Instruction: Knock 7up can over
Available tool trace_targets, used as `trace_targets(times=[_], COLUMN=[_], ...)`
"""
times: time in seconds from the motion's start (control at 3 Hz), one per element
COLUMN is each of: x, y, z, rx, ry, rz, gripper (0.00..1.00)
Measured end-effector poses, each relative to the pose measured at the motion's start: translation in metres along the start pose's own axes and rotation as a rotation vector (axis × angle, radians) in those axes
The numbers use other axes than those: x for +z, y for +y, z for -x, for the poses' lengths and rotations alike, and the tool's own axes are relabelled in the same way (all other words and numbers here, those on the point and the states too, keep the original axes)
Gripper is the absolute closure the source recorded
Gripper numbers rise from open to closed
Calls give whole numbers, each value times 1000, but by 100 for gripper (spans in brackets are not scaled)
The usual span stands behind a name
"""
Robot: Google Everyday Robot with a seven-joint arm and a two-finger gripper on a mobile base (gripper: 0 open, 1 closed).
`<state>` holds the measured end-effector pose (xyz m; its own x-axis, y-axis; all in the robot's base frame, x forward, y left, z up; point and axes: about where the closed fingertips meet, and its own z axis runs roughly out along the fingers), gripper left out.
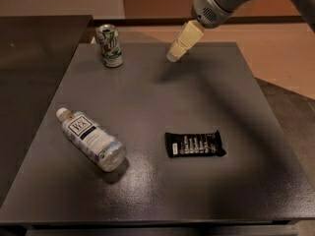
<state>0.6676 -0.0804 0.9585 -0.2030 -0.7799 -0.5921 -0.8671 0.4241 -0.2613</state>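
Note:
The 7up can (pixel 110 45), white with green markings and a silver top, stands upright near the far left corner of the dark grey table (pixel 162 102). My gripper (pixel 175 54) hangs above the far middle of the table, well to the right of the can and apart from it. Its cream-coloured fingers (pixel 184 41) point down and to the left. It holds nothing.
A clear plastic bottle (pixel 90 139) with a white cap lies on its side at the front left. A black snack bar (pixel 195 144) lies flat at the front middle. A dark counter (pixel 34 48) adjoins the table's left side.

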Motion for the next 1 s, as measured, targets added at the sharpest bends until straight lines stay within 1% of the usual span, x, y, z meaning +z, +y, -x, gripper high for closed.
trace_targets(times=[0.33, 0.67, 1.0], x=[45, 81, 110], y=[-22, -27, -18], z=[34, 71, 99], rx=[31, 33, 27], ry=[-97, -169, -214], rz=[11, 8, 24], gripper=[0, 0, 0])
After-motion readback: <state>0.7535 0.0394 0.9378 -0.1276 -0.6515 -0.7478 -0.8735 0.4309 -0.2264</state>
